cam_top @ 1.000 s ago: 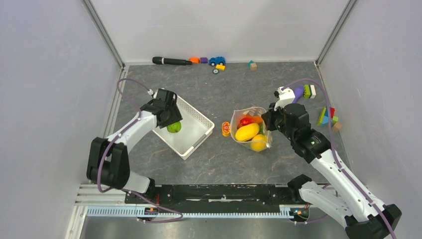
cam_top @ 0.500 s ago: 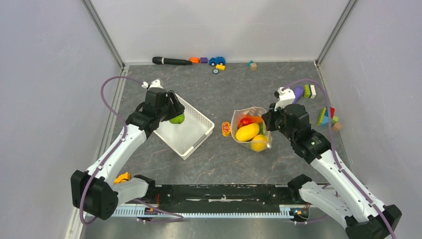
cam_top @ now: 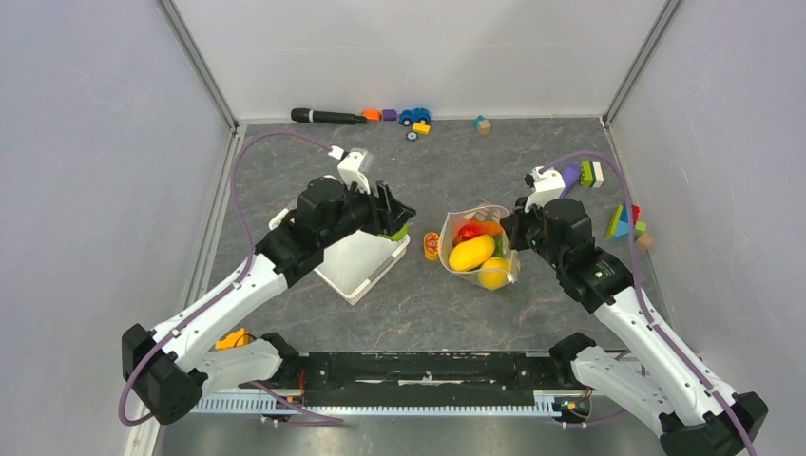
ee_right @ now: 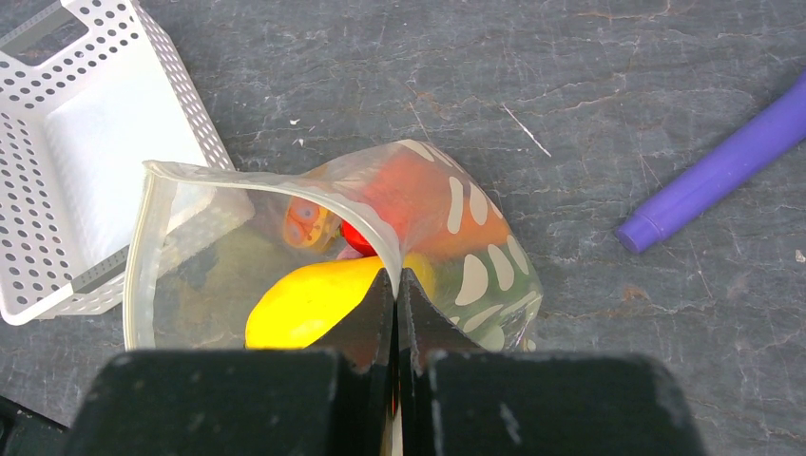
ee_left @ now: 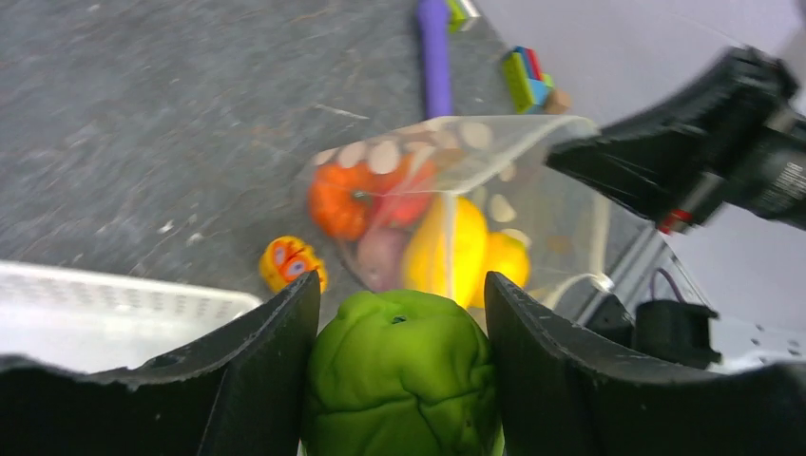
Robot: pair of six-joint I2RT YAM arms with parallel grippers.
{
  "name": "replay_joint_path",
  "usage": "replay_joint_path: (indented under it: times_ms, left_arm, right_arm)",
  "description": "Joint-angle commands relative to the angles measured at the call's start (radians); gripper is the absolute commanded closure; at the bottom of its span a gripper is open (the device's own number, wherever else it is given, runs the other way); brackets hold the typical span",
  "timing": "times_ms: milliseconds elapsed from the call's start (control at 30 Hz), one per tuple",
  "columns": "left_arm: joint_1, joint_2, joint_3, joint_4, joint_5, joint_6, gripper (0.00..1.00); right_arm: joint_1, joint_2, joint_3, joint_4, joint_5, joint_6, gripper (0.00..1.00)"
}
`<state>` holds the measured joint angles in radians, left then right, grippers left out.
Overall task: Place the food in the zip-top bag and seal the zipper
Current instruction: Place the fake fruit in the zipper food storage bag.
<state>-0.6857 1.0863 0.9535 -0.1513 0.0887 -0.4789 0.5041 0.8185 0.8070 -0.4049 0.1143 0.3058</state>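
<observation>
My left gripper (ee_left: 401,287) is shut on a green pepper (ee_left: 401,375) and hangs over the right end of the white basket (cam_top: 354,269), left of the bag. The zip-top bag (cam_top: 480,249) lies mid-table with its mouth held open toward the left. Its zipper (ee_right: 204,173) is unsealed. Inside it I see a yellow mango (ee_right: 304,302), an orange pumpkin (ee_left: 336,201), something red (cam_top: 468,231) and a yellow-orange fruit (cam_top: 494,274). My right gripper (ee_right: 395,283) is shut on the bag's upper rim, pinching the film between its tips.
A small orange toy (cam_top: 431,245) lies between basket and bag. A purple stick (ee_right: 719,174) lies right of the bag, with coloured blocks (cam_top: 623,224) beyond it. A black microphone (cam_top: 328,117), a toy car (cam_top: 413,116) and more blocks line the back wall.
My left arm has lifted the green pepper out of the basket and swung it right, toward the bag's mouth. The right gripper and the bag have stayed put.
</observation>
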Motion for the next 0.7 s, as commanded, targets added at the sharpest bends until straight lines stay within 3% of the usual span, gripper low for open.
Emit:
replay_joint_path:
  times_ms: [0, 300, 667]
  left_arm:
    - [-0.058, 0.003, 0.026, 0.146, 0.147, 0.139, 0.65]
    - [-0.204, 0.124, 0.112, 0.188, 0.273, 0.284, 0.62]
    - [-0.342, 0.315, 0.208, 0.222, 0.175, 0.394, 0.61]
  right_arm:
    - [0.004, -0.014, 0.011, 0.038, 0.011, -0.005, 1.00]
    - [0.004, -0.003, 0.009, 0.042, 0.007, -0.007, 1.00]
    - [0.003, -0.008, 0.009, 0.042, 0.008, -0.010, 1.00]
